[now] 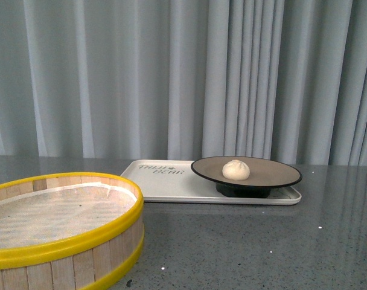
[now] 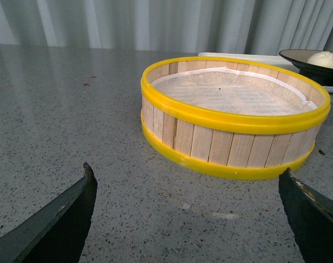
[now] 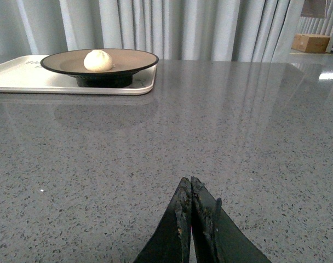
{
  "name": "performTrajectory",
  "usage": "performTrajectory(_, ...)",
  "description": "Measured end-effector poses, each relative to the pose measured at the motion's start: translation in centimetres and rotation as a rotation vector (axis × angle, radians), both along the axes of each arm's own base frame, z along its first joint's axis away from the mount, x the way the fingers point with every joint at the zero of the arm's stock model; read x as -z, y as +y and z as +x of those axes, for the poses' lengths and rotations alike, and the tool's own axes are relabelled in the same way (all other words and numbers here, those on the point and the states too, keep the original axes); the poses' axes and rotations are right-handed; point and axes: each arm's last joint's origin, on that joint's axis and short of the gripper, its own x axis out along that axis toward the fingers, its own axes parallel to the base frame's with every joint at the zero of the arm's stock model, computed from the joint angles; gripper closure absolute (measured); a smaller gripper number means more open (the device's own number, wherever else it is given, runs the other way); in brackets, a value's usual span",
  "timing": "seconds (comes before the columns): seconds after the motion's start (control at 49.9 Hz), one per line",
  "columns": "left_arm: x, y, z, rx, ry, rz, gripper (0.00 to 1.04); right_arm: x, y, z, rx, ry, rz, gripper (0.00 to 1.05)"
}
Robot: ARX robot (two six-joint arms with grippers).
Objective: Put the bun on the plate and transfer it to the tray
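The cream-white bun (image 1: pixel 236 170) rests in the middle of the tan plate (image 1: pixel 280 175) with its black rim. That plate stands on the right half of the cream-white tray (image 1: pixel 165 181). In the right wrist view the bun (image 3: pixel 98 60), plate (image 3: pixel 131 59) and tray (image 3: pixel 24 76) lie far off across the table, and my right gripper (image 3: pixel 189 181) is shut with nothing in it. My left gripper (image 2: pixel 187 175) is open over bare tabletop, short of the steamer basket. The bun (image 2: pixel 324 59) on the plate (image 2: pixel 298 56) shows beyond that basket. Neither arm appears in the front view.
A round wooden steamer basket (image 1: pixel 69 248) with yellow rims and a white liner stands at the front left, close before the left gripper as the basket (image 2: pixel 232 126). Grey speckled tabletop (image 1: pixel 262 241) spreads to the right. A pale curtain hangs behind. A cardboard box (image 3: pixel 310 42) lies far off.
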Motion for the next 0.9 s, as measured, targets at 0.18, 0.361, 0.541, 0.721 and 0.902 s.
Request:
performTrajectory(0.18,0.0,0.0,0.0,0.0,0.0,0.0,0.07,0.0,0.0,-0.4,0.0,-0.003,0.0,1.03)
performTrajectory(0.361,0.0,0.0,0.0,0.0,0.0,0.0,0.07,0.0,0.0,-0.8,0.0,-0.002,0.0,1.03)
performTrajectory(0.541,0.0,0.0,0.0,0.0,0.0,0.0,0.07,0.5,0.0,-1.7,-0.003,0.036,0.0,1.03)
performTrajectory(0.721,0.0,0.0,0.0,0.0,0.0,0.0,0.07,0.3,0.0,-2.0,-0.003,0.004,0.0,1.03)
performTrajectory(0.902,0.0,0.0,0.0,0.0,0.0,0.0,0.07,0.3,0.0,-2.0,-0.002,0.003,0.0,0.66)
